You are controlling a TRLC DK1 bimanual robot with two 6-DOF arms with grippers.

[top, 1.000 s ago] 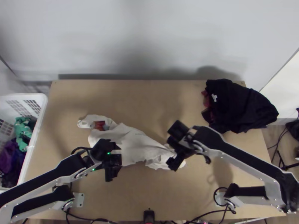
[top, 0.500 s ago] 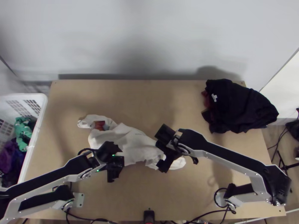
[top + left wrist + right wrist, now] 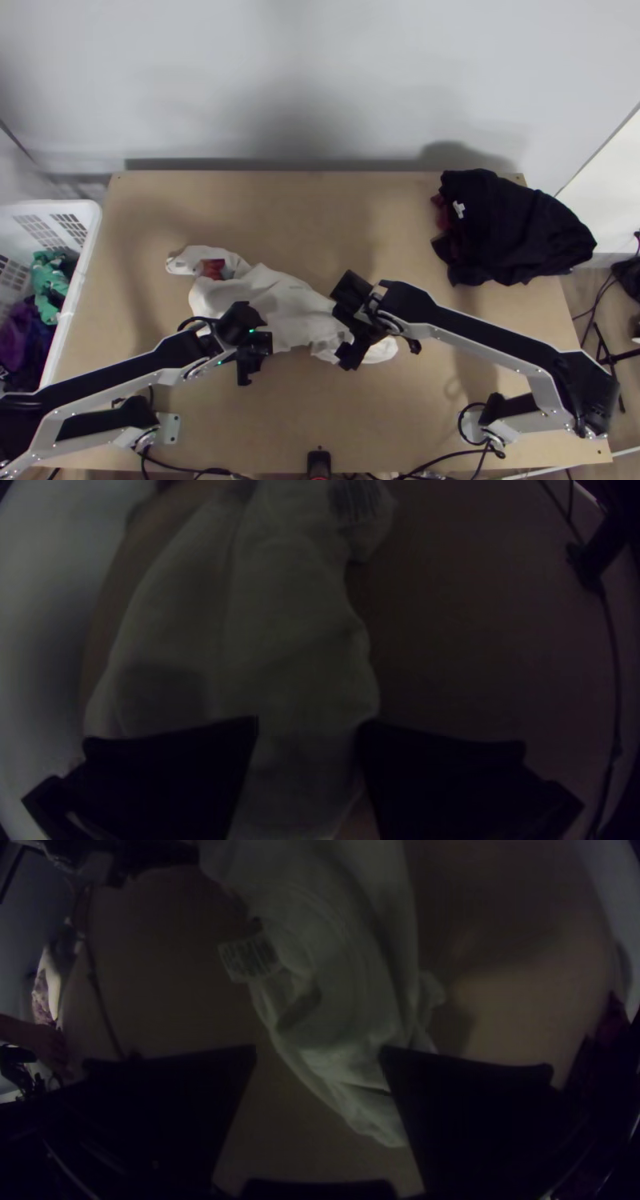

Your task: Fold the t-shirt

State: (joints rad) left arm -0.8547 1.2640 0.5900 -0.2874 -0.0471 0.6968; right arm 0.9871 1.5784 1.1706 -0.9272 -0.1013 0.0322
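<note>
Top view: you've got the off-white cloth t-shirt (image 3: pixel 280 300) bunched in a long slanting heap on the light wooden worktop (image 3: pixel 304 216), a red patch (image 3: pixel 213 269) near its far-left end. Your left gripper (image 3: pixel 256 348) is at the shirt's near edge; your right gripper (image 3: pixel 340 320) is over its right part. To your left, a white plastic basket (image 3: pixel 94 232) with green cloth (image 3: pixel 50 284) and purple cloth (image 3: pixel 14 340) inside; far right of the worktop, a pile of black cloth (image 3: pixel 520 232).

Left wrist view: your left gripper (image 3: pixel 307 727) is released, fingers (image 3: pixel 173 773) wide apart, with shirt fabric running through the space between them as seen; can't tell how high above it you are.

Right wrist view: your right gripper (image 3: pixel 319 1053) is released too, fingers (image 3: pixel 173 1107) well apart, nothing clamped. You see rumpled shirt, with a white printed label (image 3: pixel 250 959) sticking out at its edge.
</note>
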